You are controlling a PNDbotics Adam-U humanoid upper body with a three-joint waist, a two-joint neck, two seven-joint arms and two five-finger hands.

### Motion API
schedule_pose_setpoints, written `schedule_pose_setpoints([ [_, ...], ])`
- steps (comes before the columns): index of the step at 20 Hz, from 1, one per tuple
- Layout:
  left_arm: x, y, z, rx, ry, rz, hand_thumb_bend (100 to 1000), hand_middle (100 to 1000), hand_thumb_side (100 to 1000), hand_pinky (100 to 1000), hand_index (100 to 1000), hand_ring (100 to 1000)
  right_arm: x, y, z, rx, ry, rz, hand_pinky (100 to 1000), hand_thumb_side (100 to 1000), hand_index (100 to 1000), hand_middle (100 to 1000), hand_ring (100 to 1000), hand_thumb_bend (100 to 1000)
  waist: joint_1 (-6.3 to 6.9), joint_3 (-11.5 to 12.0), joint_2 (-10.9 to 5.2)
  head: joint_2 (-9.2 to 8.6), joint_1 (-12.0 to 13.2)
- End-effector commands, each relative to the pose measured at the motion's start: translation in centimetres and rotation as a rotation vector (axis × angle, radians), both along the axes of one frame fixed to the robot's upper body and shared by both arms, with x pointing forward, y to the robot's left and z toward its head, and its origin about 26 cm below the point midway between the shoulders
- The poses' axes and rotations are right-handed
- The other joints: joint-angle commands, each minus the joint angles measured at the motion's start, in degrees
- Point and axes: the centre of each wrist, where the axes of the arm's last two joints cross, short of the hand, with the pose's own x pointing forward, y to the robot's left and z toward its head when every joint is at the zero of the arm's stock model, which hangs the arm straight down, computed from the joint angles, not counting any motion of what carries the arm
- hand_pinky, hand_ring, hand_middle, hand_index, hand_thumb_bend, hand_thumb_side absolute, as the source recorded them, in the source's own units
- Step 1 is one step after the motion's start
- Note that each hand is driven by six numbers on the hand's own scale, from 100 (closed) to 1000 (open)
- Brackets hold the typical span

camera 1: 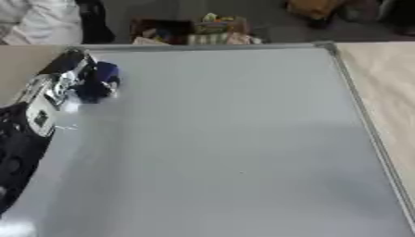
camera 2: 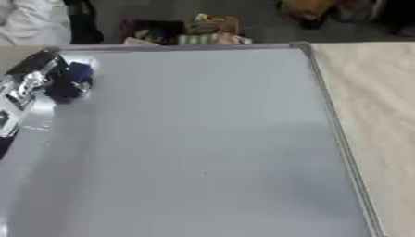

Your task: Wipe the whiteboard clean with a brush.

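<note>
Wooden tabletop (camera 1: 385, 88) carries your whiteboard (camera 1: 227, 148); upper left, your left robot hand (camera 1: 77, 81) curls round the blue brush (camera 1: 103, 76).

We could read no text, label, brand, number or sign anywhere. The whiteboard (camera 1: 235, 139) bore no legible writing, and the small pale patches on the left arm (camera 1: 39, 115) at its left edge were unreadable.

left hand (camera 2: 36, 74) on blue brush (camera 2: 74, 78) (fingers curled round it) | whiteboard (camera 2: 203, 148) far-left corner | table (camera 2: 373, 115)
</note>
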Motion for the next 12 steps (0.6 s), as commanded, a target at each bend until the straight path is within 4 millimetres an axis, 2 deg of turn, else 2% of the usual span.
schedule_pose_setpoints([
  [1,0.22,-1.05,0.01,0.009,0.009,-0.021,100,347,415,409,615,477,-0.26,-0.17,0.65,-0.001,-0.022,-0.003,836,1000,845,681,794,100,-0.19,-0.2,-1.0,-0.72,0.2],
  [6,0.24,-1.38,0.16,-0.013,0.015,-0.042,100,344,428,406,617,475,-0.26,-0.15,0.63,0.001,-0.02,-0.003,836,1000,845,681,794,100,-0.3,0.0,-1.06,-0.69,0.1],
  [12,0.13,-0.79,0.17,-0.019,0.007,-0.01,100,342,418,406,612,474,-0.26,-0.16,0.66,0.002,-0.022,-0.003,836,1000,845,681,794,100,-0.44,0.2,-1.18,-0.91,-0.1],
])
